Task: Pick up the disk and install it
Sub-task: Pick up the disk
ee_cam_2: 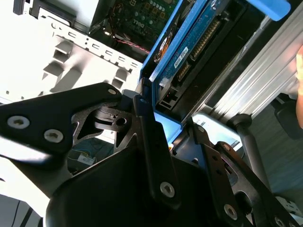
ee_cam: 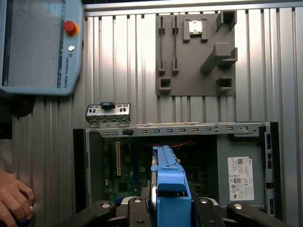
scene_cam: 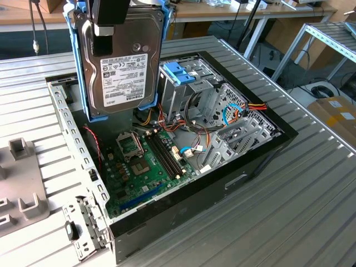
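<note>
Exterior view: our gripper [scene_cam: 105, 22] is clamped on the top edge of the disk [scene_cam: 119, 67], which hangs upright beneath it above the open computer case [scene_cam: 266, 146].

Second wrist view: the fingers [ee_cam_2: 147, 127] pinch the disk from both sides.

First wrist view: the disk juts out ahead of the gripper, over the case.

We judge we are mid-carry. Seating calls for squaring the disk to the drive cage [scene_cam: 192, 97].

Upright disk [scene_cam: 119, 72] above open computer case [scene_cam: 222, 194]; case on table [scene_cam: 311, 222].
</note>
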You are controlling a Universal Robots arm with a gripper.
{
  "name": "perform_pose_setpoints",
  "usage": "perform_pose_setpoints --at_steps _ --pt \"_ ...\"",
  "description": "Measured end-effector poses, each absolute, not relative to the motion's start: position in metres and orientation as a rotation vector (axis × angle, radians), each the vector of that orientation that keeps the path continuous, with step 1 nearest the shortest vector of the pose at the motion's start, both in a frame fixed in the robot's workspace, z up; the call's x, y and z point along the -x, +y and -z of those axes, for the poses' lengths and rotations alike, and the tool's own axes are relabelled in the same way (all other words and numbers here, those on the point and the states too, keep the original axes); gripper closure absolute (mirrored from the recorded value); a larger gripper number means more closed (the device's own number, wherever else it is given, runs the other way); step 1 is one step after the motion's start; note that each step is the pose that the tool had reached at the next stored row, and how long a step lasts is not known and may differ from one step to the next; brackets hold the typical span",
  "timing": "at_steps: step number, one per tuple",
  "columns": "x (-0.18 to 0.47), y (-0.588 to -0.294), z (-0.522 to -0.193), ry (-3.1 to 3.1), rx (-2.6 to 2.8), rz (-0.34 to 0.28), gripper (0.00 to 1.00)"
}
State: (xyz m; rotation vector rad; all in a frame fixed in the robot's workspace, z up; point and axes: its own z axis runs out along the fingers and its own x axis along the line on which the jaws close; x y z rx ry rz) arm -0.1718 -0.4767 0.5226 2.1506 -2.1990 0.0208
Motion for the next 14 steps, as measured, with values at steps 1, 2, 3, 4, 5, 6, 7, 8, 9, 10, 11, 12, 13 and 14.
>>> perform_pose_setpoints --at_steps 1,2,3,4,5,6,7,8,9,10,11,12,13,14 --pt "0.1718 -0.4772 -0.5226 -2.199 -2.151 -0.021 0.63" --pt "0.1718 -0.4780 -0.5226 -2.199 -2.151 -0.021 0.63" --pt "0.1718 -0.4784 -0.5226 -2.199 -2.150 -0.021 0.63" --pt "0.1718 -0.4790 -0.5226 -2.199 -2.150 -0.021 0.63" --pt "0.1718 -0.4794 -0.5226 -2.199 -2.151 -0.021 0.63" --pt "0.1718 -0.4801 -0.5226 -2.199 -2.151 -0.021 0.63" --pt "0.1718 -0.4806 -0.5226 -2.199 -2.151 -0.021 0.63" --pt "0.1718 -0.4809 -0.5226 -2.199 -2.150 -0.021 0.63" --pt "0.1718 -0.4812 -0.5226 -2.199 -2.151 -0.021 0.63" --pt "0.1718 -0.4816 -0.5226 -2.199 -2.151 -0.021 0.63" --pt "0.1718 -0.4823 -0.5226 -2.199 -2.151 -0.021 0.63" --pt "0.1718 -0.4829 -0.5226 -2.199 -2.151 -0.021 0.63" --pt "0.1718 -0.4833 -0.5226 -2.199 -2.151 -0.021 0.63" --pt "0.1718 -0.4844 -0.5226 -2.199 -2.151 -0.021 0.63"
